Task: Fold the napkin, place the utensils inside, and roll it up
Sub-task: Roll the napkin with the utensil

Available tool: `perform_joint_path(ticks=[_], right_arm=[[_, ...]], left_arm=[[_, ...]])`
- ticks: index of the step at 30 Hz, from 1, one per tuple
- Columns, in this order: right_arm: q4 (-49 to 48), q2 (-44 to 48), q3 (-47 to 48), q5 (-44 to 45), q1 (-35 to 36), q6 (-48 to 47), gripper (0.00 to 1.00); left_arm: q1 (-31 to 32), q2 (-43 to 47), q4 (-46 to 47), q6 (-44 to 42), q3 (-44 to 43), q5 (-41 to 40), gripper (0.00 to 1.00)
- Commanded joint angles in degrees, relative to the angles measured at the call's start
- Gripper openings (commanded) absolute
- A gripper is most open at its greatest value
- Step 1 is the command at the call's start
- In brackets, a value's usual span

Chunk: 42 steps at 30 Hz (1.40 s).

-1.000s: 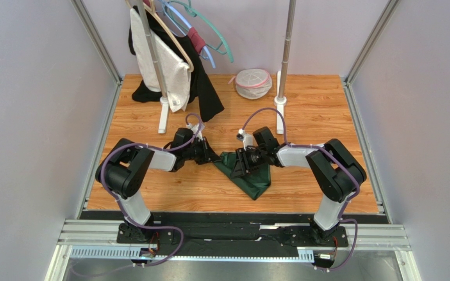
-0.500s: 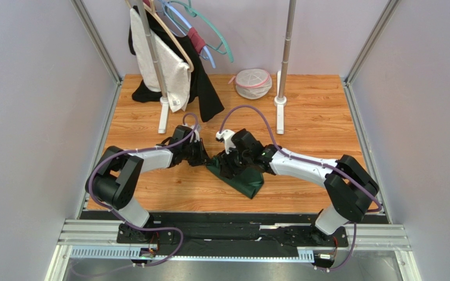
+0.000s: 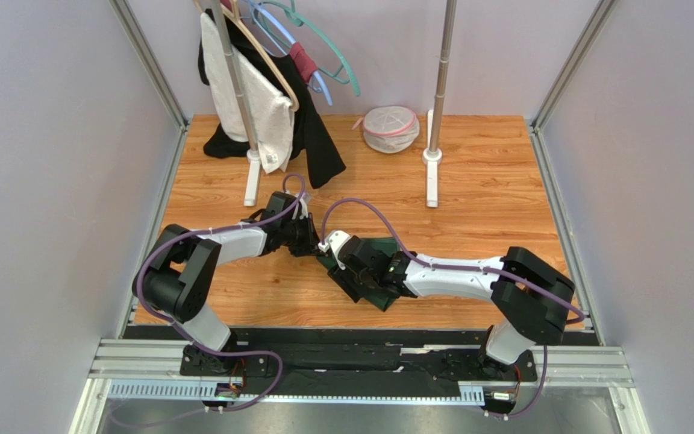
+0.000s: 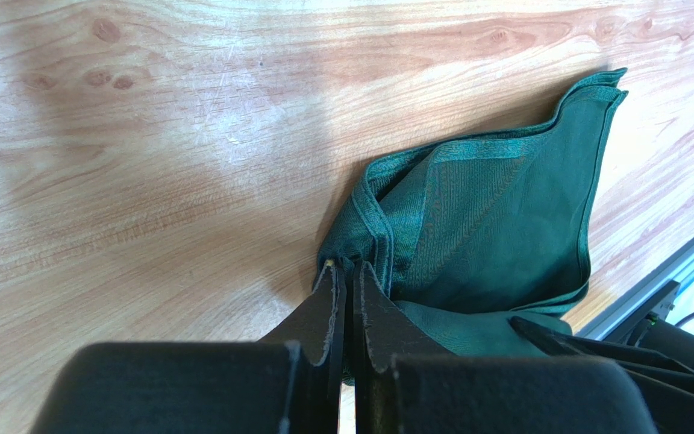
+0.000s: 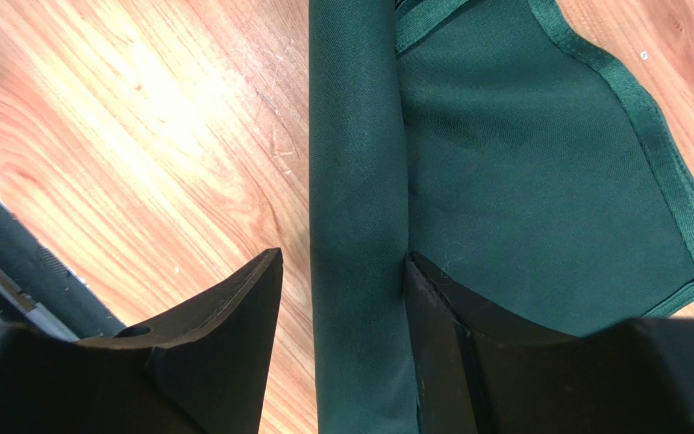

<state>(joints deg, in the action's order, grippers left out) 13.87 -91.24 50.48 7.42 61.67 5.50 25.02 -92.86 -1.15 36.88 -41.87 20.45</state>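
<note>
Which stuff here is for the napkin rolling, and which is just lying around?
For the job: green napkin, left end effector pinching its corner, right end effector around its rolled edge. No fork shows.
Just lying about: clothes rack, hanging clothes, mesh bag.

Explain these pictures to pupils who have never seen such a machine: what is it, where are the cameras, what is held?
It is two robot arms bolted at the near edge of a table. One picture looks down from above; the other two come from a camera on each wrist. A green napkin lies on the table, partly rolled. The left gripper is shut on a bunched edge of it. The right gripper stands open, straddling the roll.
</note>
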Motion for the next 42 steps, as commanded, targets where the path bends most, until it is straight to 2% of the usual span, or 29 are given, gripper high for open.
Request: perform_joint_path(ticks=[1, 3, 6, 7, 8, 9, 12, 13, 15, 20, 26, 36, 42], right_arm=[[-2.88, -2.62, -0.47, 4.18, 0.65, -0.49, 0.54], [-2.79, -4.55, -0.47, 4.62, 0.56, 0.65, 0.52], [-2.88, -5.52, -0.73, 3.49, 0.03, 2.75, 0.41], [-3.14, -5.35, -1.52, 3.13, -0.49, 3.11, 0.33], [-3.32, -5.0, -1.96, 2.52, -0.93, 3.55, 0.29], [-4.19, -4.22, -2.57, 0.42, -1.37, 4.43, 0.27], [-6.65, -2.54, -5.38, -5.72, -4.18, 5.75, 0.2], [-7.36, -2.28, -6.17, -6.62, -5.93, 6.8, 0.19], [-9.72, -1.92, -8.28, -13.88, -7.96, 7.51, 0.18], [-13.43, -2.45, -11.1, -25.32, -14.11, 8.92, 0.18], [-17.56, -5.61, -11.81, -33.42, -18.69, 9.71, 0.18], [-18.53, -9.04, -11.9, -36.42, -21.15, 10.23, 0.17], [-17.74, -10.71, -10.67, -37.39, -22.64, 9.62, 0.18]], left_arm=[[-0.32, -0.22, -2.46, -1.55, -0.67, -0.41, 0.0], [-0.32, 0.74, -1.14, -1.2, -0.06, -0.06, 0.0], [-0.67, 2.59, 0.27, -0.5, 1.0, -0.06, 0.01], [-0.84, 3.2, 0.79, -0.24, 1.61, 0.03, 0.05], [-1.11, 3.91, 0.8, -0.15, 1.96, 0.03, 0.11], [-1.63, 5.65, 2.36, 0.03, 2.49, 0.12, 0.3], [-3.38, 10.39, 3.34, 0.56, 4.68, -1.02, 0.64], [-3.74, 11.81, 3.61, 0.38, 5.91, -1.63, 0.67], [-4.44, 16.36, 4.39, -0.14, 7.41, -3.83, 0.71], [-4.45, 21.93, 11.06, -2.17, 13.12, -3.76, 0.72], [-4.45, 17.02, 20.03, -2.78, 13.83, 1.96, 0.66], [-4.45, 7.35, 33.83, 0.38, 12.86, 5.65, 0.57], [-4.36, -0.03, 41.21, 3.71, 12.07, 10.05, 0.43]])
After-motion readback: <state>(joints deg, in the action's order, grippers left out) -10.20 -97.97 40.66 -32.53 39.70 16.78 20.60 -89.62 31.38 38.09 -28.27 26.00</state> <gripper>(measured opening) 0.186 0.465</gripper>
